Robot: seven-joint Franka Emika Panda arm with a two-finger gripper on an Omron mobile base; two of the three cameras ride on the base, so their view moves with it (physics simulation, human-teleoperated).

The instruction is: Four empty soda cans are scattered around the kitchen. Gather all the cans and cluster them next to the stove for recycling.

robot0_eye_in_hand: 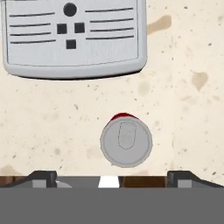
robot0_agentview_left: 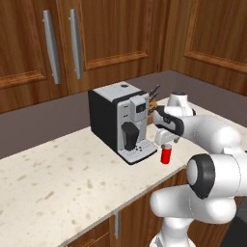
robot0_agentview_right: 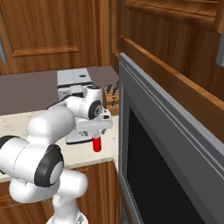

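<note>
Small red cylindrical soda can (robot0_agentview_left: 166,155) with a smooth, matt silvery metal-looking top; pale cream stone-look counter (robot0_agentview_left: 58,178), smooth and speckled with brown flecks. Black-and-silver box-shaped coffee machine (robot0_agentview_left: 123,120), plastic-looking with matt black sides and a light grey satin front and drip tray; brown cabinets (robot0_agentview_left: 111,34) of grained wood with a low sheen, bearing smooth brushed-metal bar handles (robot0_agentview_left: 50,46). White robot arm (robot0_agentview_left: 207,144) of glossy smooth plastic-like shell with dark matt joints; large grey appliance (robot0_agentview_right: 166,166) with a satin metallic frame and a smooth dark panel.
</note>
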